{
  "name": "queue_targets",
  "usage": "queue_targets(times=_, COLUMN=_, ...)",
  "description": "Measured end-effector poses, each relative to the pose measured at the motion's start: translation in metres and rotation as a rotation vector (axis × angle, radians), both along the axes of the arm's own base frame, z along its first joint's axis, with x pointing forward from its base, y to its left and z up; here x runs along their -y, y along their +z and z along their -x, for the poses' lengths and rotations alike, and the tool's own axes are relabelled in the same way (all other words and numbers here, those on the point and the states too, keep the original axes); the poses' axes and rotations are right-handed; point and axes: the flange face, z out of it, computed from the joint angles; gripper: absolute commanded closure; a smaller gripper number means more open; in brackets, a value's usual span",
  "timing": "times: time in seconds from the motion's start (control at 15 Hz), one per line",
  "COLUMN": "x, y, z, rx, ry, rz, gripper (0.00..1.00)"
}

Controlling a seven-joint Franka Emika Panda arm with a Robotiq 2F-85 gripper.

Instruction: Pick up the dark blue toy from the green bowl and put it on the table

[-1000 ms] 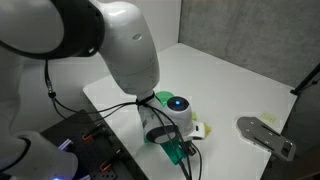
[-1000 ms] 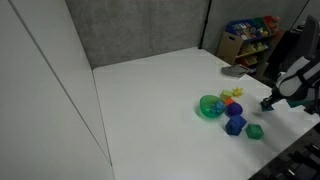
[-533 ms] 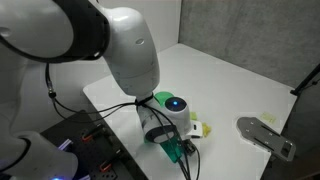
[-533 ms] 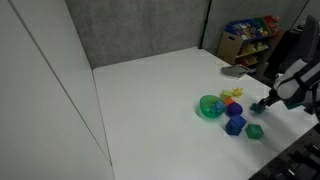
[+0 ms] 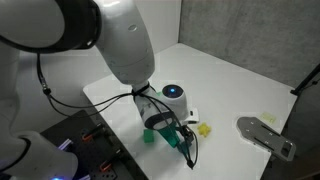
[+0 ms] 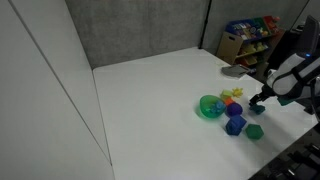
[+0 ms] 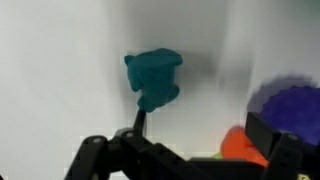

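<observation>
In the wrist view the dark blue toy, a lumpy animal-like figure, lies on the white table just beyond my left fingertip. My gripper is open and holds nothing; the toy sits apart from the gap between the fingers. In an exterior view the gripper hangs low over the table, a short way from the green bowl and beyond the cluster of toys. I can pick the toy out just below the gripper in one exterior view. The arm hides most of this spot in an exterior view, where only the gripper shows.
A round purple piece and an orange toy lie close by my right finger. Beside the bowl sit a blue cube, a small green cube and yellow and orange toys. A grey metal plate lies near the table's edge.
My gripper has gone from shut to open and let go of the dark blue toy, which now rests on the table. The wrist has lifted a little.
</observation>
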Motion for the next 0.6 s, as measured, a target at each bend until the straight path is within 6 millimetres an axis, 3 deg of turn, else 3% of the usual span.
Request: queue_targets(times=0.6, x=-0.072, y=0.053, z=-0.028, rx=-0.081, ry=0.126, rz=-0.071, gripper=0.00)
